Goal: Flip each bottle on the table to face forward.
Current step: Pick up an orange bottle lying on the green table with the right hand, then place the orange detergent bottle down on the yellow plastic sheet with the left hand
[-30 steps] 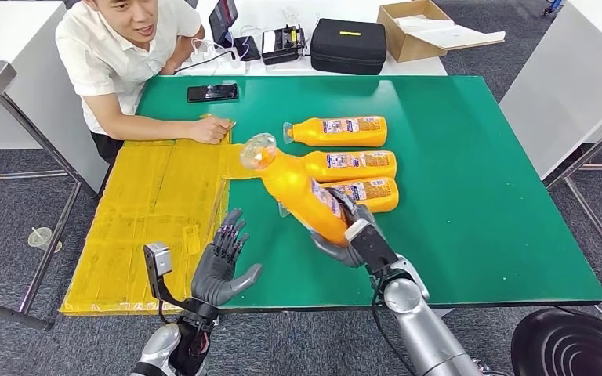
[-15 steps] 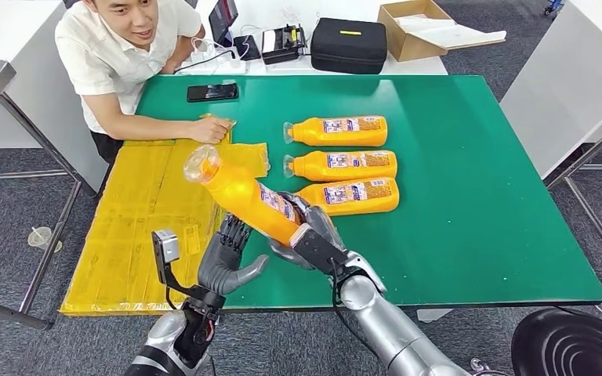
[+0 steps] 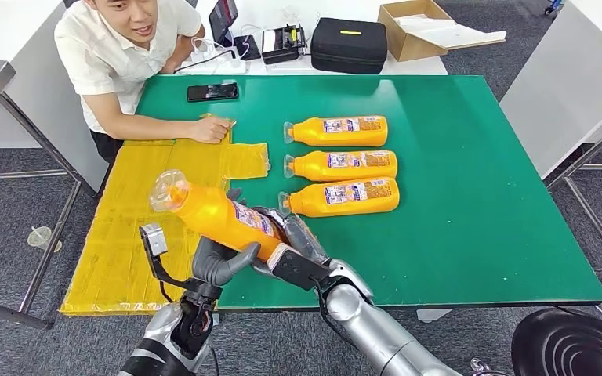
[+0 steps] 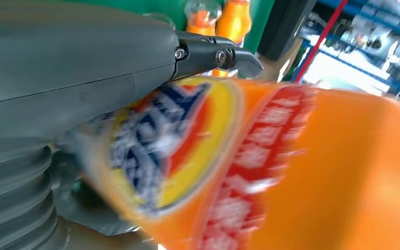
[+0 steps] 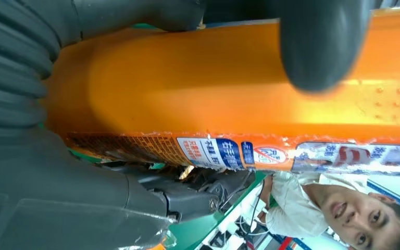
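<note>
While orange bottle [image 3: 223,215] hangs tilted above table's [image 3: 470,235] near-left edge, cap toward yellow sheet [image 3: 137,235], right hand [image 3: 291,241] grips base end. Left hand [image 3: 219,262] sits under mid-body, thumb against it; whether it bears weight, cannot tell. Three more bottles [image 3: 343,165] lie in row behind, labels up. Risk: handover slip if right hand lets go before left closes; smooth body could roll off edge.
</note>
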